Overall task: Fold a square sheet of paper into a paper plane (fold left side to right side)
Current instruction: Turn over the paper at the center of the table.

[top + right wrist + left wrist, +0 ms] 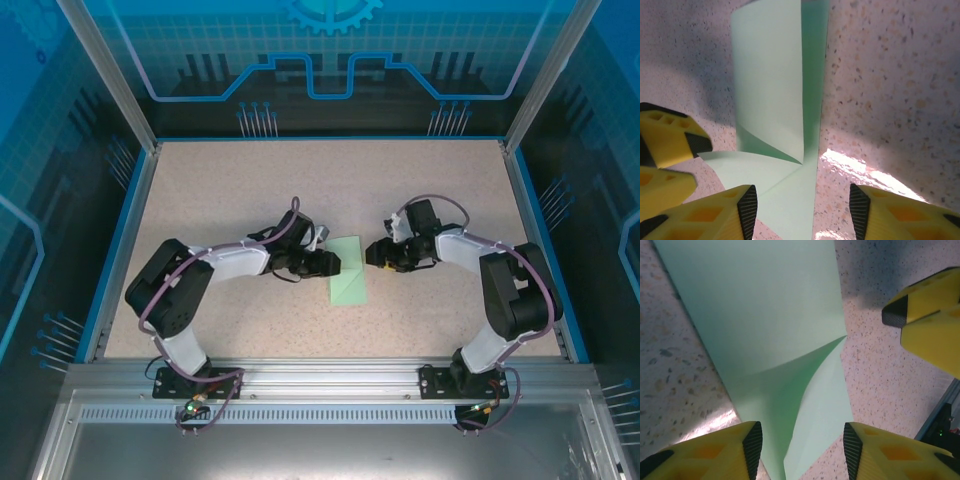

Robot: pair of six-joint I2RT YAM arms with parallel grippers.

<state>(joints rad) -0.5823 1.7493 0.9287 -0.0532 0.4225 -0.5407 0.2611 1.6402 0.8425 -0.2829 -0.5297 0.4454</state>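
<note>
The left arm (215,265) reaches in across the speckled table (230,190). The left gripper (326,263) is low at the left edge of the paper (348,278). In the left wrist view its 2 yellow fingers (740,452) stand apart, with a clear gap between their black pads. The paper's near end runs into that gap, lying on the table, and neither pad presses it. This gripper is open and holds nothing.

The paper lies at the middle of the table, between the 2 grippers. It is a narrow pale green strip running away from the arm bases. It is folded, 1 layer over another, with a slanting crease near 1 end. Whether that flap lifts off the layer below, I cannot tell.

The right gripper (371,253) sits just beside the paper's right edge, near its far end, facing the left gripper. In the right wrist view its fingers (865,212) are likewise parted. The paper's end lies between them on the table, and nothing is clamped. The left gripper's yellow fingertips (670,140) show near the paper's edge there. The right arm (500,270) bends back to its base at lower right.
</note>
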